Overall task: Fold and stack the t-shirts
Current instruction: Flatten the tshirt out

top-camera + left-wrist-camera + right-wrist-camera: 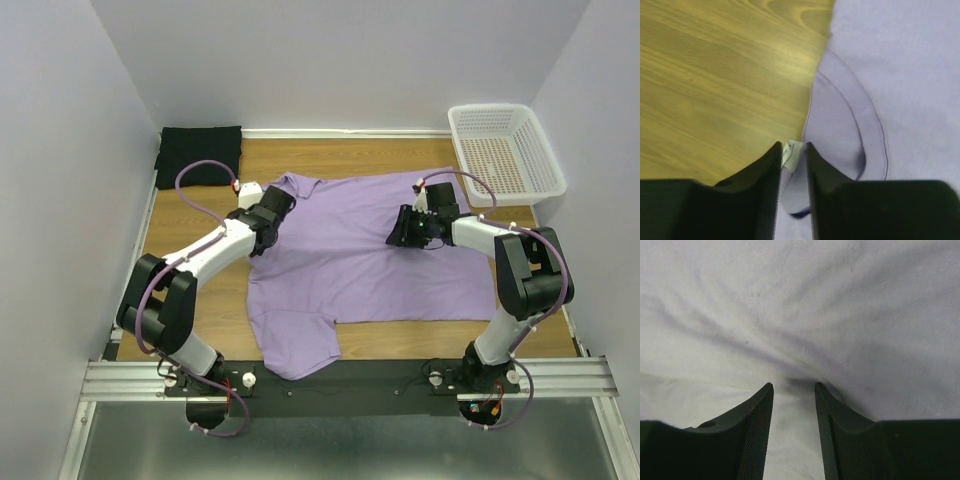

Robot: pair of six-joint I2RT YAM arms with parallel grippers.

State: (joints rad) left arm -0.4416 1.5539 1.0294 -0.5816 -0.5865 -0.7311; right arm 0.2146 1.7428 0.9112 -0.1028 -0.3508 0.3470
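Observation:
The lavender t-shirt (350,270) lies spread flat across the middle of the wooden table, one sleeve hanging toward the near edge. My left gripper (272,212) is at its collar on the left side. In the left wrist view its jaws (792,147) stand nearly closed on the collar edge and the white label (790,150). My right gripper (400,228) presses on the shirt's right part. In the right wrist view (794,386) cloth bunches between the jaws and wrinkles run to their tips. The black t-shirt (200,155) lies folded at the far left corner.
A white perforated basket (490,108) stands at the far right corner, with nothing showing inside. Bare wood (190,215) shows left of the shirt and along the near edge (420,335). Walls close in on the left, back and right.

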